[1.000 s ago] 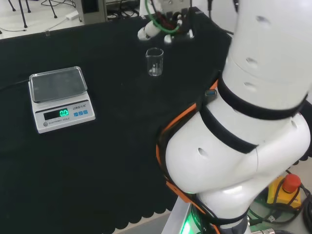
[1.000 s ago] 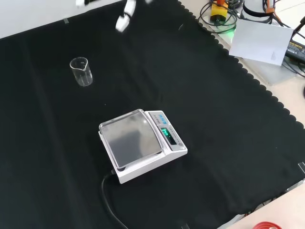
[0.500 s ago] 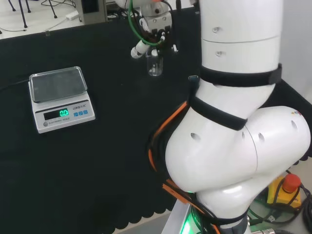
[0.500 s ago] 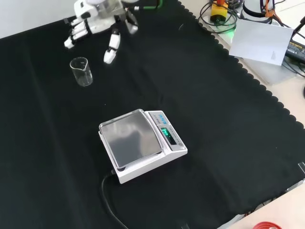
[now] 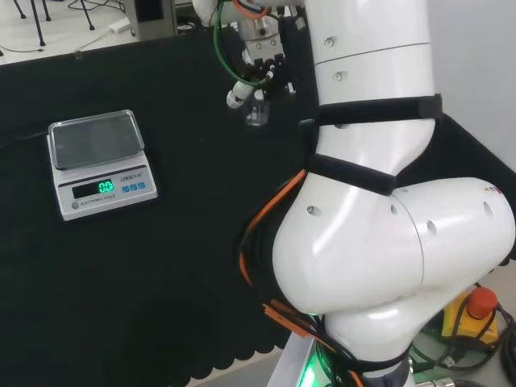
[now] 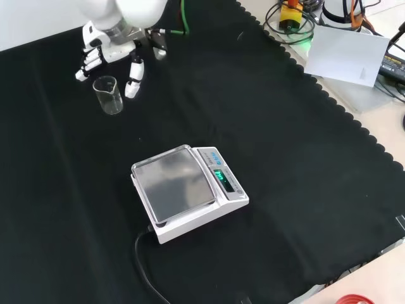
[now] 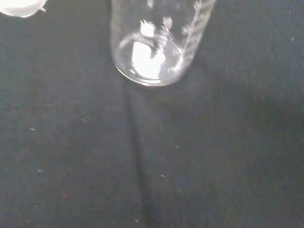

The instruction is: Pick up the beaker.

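One beaker [image 6: 108, 94] stands upright on the desk [image 6: 285, 158], at 11 o'clock from the scale [image 6: 183, 190]. My hand [image 6: 111, 47] straddles it, fingers spread, holding nothing; closing off-centre could tip it.

The beaker [image 6: 108, 94] is a small vessel of clear glass, and it stands upright on the black cloth. Its mouth is open and has a little pouring lip at the rim. In the wrist view the beaker [image 7: 154, 45] shows a round, flat bottom and a printed white scale up its side; it looks empty. In the front view it stands just below the hand [image 6: 111, 47], between the fingers [image 6: 133, 81] that hang down on its two sides, and it seems not touched by them. In the head view the beaker [image 5: 256, 115] is partly hidden behind the hand [image 5: 256, 56], just under its fingertips.
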